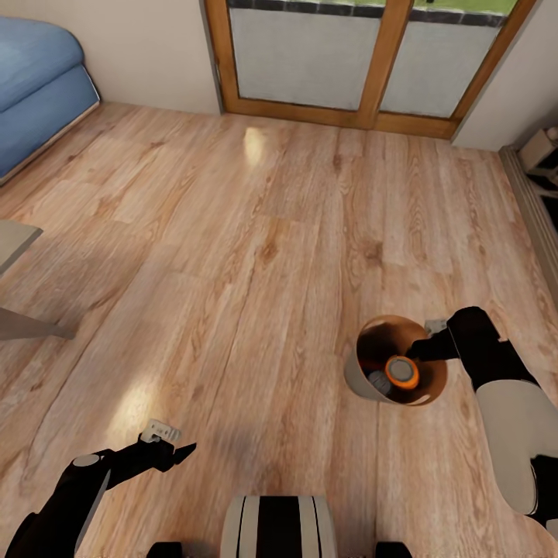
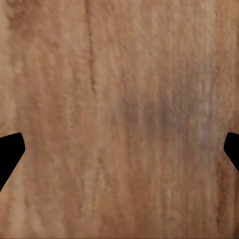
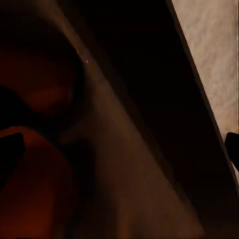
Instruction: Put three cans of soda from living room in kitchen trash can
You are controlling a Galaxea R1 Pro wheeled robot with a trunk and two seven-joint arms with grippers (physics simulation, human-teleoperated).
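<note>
Keep the right gripper [image 1: 425,350] wide open over the tash can [image 1: 358,380], which stands on the floor [image 1: 256,232] with two soda cans [image 1: 401,373] inside (left gripper [image 2: 119,149] jaws wide, holding nothing).

Both arms are matte black. The right arm [image 1: 508,387] carries a broad pale grey-white shell along its forearm, with a small light-grey block by its wrist. The left arm [image 1: 74,496] has a grey round joint cap and a small white bracket near its black pointed fingers [image 1: 182,452]. The trunk [image 1: 279,527], between the arms, is off-white with black vertical stripes.
</note>
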